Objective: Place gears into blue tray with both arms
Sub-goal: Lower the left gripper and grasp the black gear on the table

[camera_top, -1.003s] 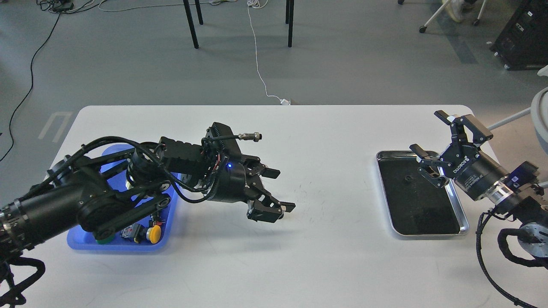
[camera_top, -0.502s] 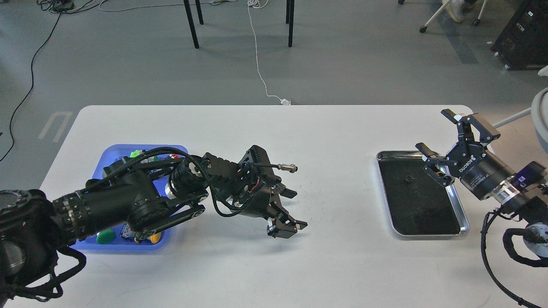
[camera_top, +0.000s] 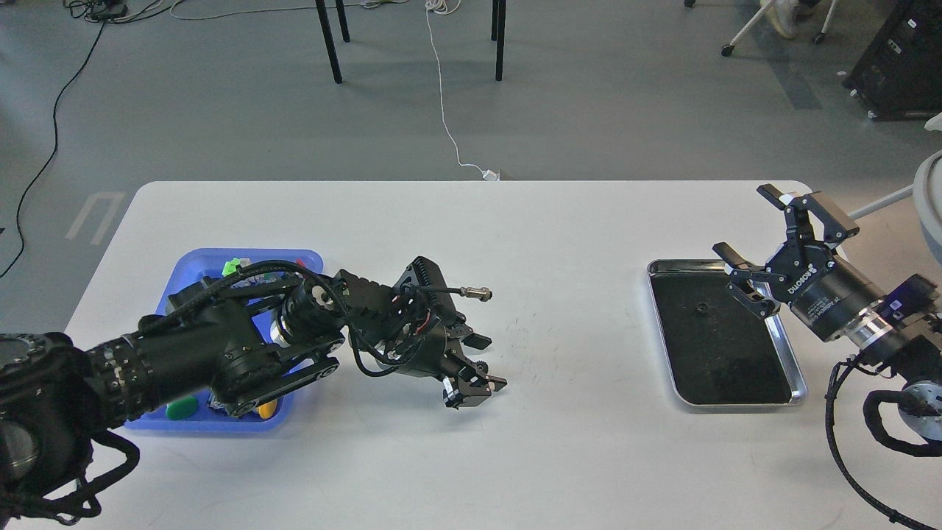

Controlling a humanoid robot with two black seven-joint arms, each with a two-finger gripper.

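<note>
Two tools show in the head view: my left tool (camera_top: 477, 368) hangs low over the white surface (camera_top: 559, 442) with fingers parted around a small gear (camera_top: 480, 366), just right of the blue tray (camera_top: 291, 259). My right tool (camera_top: 765, 243) gapes empty above the metal tray (camera_top: 798, 394), where another gear (camera_top: 703, 307) lies. A loose pinch could drop the gear short of the tray.

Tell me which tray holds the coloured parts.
The blue tray on the left, under the left arm. The metal tray on the right has a black inside with only a tiny dark piece.
</note>
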